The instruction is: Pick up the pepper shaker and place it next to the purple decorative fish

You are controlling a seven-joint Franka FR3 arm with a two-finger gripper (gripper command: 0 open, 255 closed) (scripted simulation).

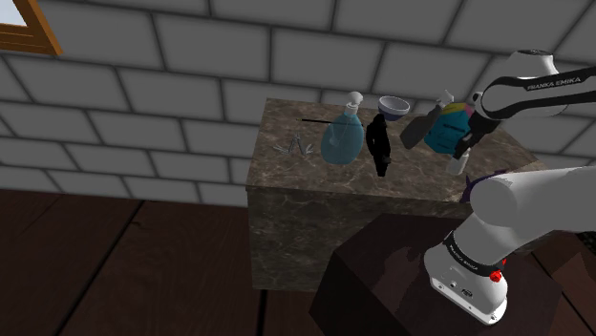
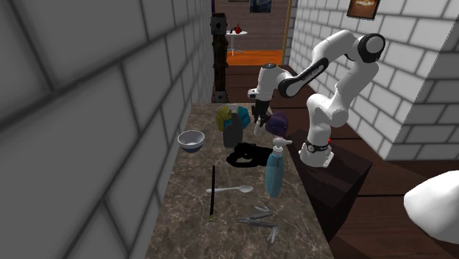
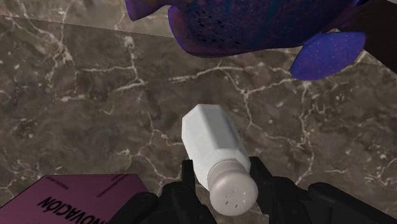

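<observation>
The marbled bench (image 3: 76,95) carries everything. On the white arm (image 1: 535,200), one upper link reads "FRANKA EMIKA". The purple fish (image 3: 254,25) is cut off by the wrist view's edge; a dark-speckled flank and one blue-violet fin show. A flat purple item (image 3: 83,197) near the tool bears the letters "NOVACIÓN", upside down, with the start of the word cut off. The white pepper shaker (image 3: 213,143) lies just short of the fish. Its long axis runs from tool to fish, perforated cap toward the camera and base tilted toward the fish. The tool (image 3: 222,175) is nearly closed, both fingers clasping the shaker just below its cap.
</observation>
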